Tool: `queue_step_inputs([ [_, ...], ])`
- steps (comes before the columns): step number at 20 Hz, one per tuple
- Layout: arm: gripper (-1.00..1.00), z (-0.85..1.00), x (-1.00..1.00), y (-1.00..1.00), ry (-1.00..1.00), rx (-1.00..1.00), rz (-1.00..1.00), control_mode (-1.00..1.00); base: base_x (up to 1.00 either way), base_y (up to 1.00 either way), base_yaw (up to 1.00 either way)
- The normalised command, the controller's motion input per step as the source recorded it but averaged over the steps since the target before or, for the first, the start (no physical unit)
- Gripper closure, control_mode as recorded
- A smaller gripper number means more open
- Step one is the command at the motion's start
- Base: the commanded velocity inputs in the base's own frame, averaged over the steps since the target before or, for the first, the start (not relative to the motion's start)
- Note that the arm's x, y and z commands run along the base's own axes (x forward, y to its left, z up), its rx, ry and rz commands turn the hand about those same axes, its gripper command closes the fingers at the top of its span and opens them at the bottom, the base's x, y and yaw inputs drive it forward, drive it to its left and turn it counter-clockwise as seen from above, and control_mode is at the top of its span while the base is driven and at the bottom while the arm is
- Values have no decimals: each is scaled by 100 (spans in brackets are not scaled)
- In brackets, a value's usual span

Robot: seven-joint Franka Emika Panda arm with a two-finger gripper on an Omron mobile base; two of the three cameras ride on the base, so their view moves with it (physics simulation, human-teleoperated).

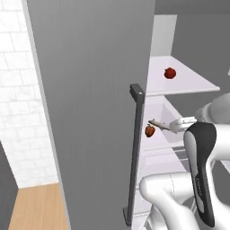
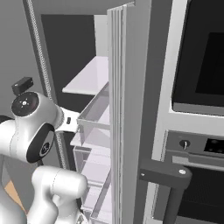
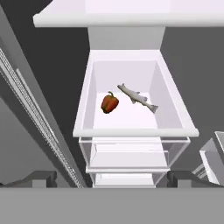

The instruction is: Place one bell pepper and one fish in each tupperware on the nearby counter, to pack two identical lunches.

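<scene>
A red-orange bell pepper (image 3: 110, 103) and a silver fish (image 3: 138, 98) lie side by side in a white fridge drawer (image 3: 135, 130), the pepper to the left in the hand view. My gripper (image 3: 111, 180) hovers in front of and above that drawer, open, with nothing between its fingers. In the left base view the same bell pepper (image 1: 150, 130) and fish (image 1: 158, 124) sit just left of my gripper (image 1: 179, 125). A second red bell pepper (image 1: 170, 72) rests on the shelf above. The tupperware and the counter are out of view.
The open grey fridge door (image 1: 90, 112) with its dark vertical handle (image 1: 134, 152) stands close on the left. A white shelf (image 3: 131, 17) overhangs the drawer, and clear drawers (image 3: 131, 153) stack below it. A black built-in oven (image 2: 201, 57) is to the right of the fridge.
</scene>
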Motion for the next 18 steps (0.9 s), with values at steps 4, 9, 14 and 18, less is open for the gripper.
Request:
queue_step_inputs([
  [4,-100,0,10,1,0,0,0,-100,33,2,0],
  [9,-100,32,12,3,0,0,-4,-100,0,0,0],
  [14,-100,80,-2,0,0,0,-9,-100,0,0,0],
  [18,-100,74,-2,0,-22,0,-4,-100,0,0,0],
])
